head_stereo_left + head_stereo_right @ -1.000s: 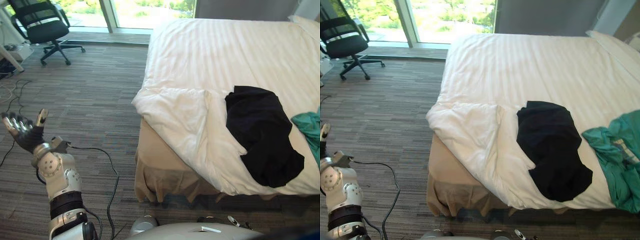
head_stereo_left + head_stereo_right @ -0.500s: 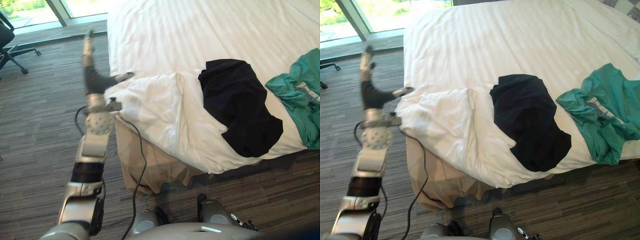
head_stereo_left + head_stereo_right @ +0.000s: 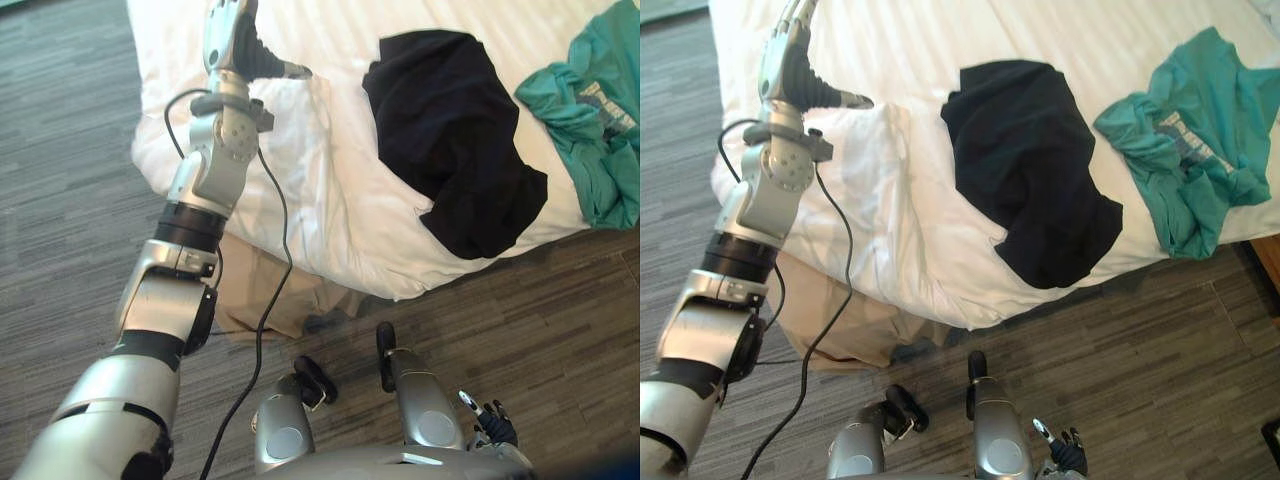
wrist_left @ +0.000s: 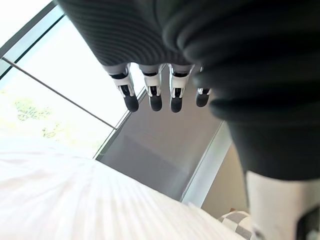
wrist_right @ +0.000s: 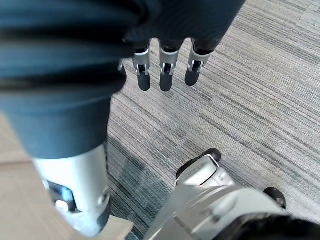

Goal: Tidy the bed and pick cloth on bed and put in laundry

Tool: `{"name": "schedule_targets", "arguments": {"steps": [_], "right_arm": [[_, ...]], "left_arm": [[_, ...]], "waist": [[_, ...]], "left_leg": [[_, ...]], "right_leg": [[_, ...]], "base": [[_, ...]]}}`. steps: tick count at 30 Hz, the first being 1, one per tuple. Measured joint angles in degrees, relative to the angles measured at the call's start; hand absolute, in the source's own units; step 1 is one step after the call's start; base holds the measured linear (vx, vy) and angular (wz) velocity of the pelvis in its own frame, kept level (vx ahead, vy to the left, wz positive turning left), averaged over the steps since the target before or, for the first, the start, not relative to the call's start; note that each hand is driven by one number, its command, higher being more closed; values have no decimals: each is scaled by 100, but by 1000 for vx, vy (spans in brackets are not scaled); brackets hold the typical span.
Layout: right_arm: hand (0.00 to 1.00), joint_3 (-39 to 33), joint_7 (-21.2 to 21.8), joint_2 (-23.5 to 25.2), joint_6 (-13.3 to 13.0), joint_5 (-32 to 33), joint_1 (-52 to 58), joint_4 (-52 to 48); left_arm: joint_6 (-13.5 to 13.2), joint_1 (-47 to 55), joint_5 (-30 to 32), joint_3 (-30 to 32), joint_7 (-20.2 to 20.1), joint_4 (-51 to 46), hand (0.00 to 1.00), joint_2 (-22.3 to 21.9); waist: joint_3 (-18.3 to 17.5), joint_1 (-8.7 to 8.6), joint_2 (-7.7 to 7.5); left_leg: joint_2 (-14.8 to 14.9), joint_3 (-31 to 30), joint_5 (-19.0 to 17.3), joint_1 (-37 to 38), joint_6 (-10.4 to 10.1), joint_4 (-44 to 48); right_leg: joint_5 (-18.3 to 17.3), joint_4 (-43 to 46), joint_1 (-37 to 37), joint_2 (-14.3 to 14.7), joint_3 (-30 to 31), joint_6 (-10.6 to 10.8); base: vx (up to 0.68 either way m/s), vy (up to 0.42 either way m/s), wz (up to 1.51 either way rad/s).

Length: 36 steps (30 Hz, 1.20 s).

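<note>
A wide bed [image 3: 1070, 30] under a white duvet with faint woven stripes takes up the upper part of both eye views. Its near corner is folded back into a rumpled flap [image 3: 300, 140], and a tan cloth bed skirt [image 3: 265, 290] hangs below it. Grey striped carpet [image 3: 70, 150] lies around the bed.

A black cloth garment [image 3: 450, 130] lies spread flat on the duvet, well clear of both hands. Its long axis runs from the middle of the bed down to the near edge, and the lower end almost reaches that edge. Just beside it, across a strip of white, is a crumpled teal cloth shirt [image 3: 1180, 130] with pale print that is too small to read.

The left hand [image 3: 235, 45] is raised over the folded corner with its fingers [image 4: 150, 95] straight, its thumb out to the side, and nothing in it. The right hand [image 3: 490, 420] hangs low over the carpet, fingers [image 5: 165, 75] relaxed and empty.
</note>
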Motion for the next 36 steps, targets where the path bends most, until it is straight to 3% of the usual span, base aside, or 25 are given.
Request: {"name": "schedule_targets", "arguments": {"steps": [16, 17, 23, 31, 36], "right_arm": [[0, 491, -7, -106, -65, 406, -27, -316], [0, 522, -3, -116, -68, 410, -47, -346], [0, 652, 29, -222, -64, 409, -196, -337], [0, 766, 29, -278, -89, 403, -215, -356], [0, 789, 33, -316, -86, 333, -213, -344]], "left_arm": [[103, -293, 113, 127, -999, 1473, 0, 35], [103, -293, 114, 128, -1035, 1512, 100, 49], [82, -264, 230, 128, -1206, 1523, 100, 85], [-88, 1, 336, -6, -1208, 1413, 100, 231], [-142, 775, 381, -969, -1351, 550, 100, 505]], "waist": [[291, 6, 8], [319, 2, 0], [373, -6, -4], [372, -20, -4], [364, 4, 4]], "left_leg": [[-32, 152, 242, -459, 65, -261], [-33, 162, 250, -478, 74, -263], [-18, 182, 272, -638, 116, -249], [2, 120, 274, -664, 140, -192], [-17, -57, 289, -327, 151, -234]], "right_leg": [[529, -681, -340, 72, 18, 11], [551, -692, -360, 73, 21, 14], [792, -998, -385, 90, 31, 1], [860, -1040, -341, 94, 22, 32], [818, -1038, 101, 77, -132, 22]], "base": [[-8, -32, -4], [-33, -60, -5], [-35, -59, -2], [-12, -60, 2], [1, -51, 14]]}}
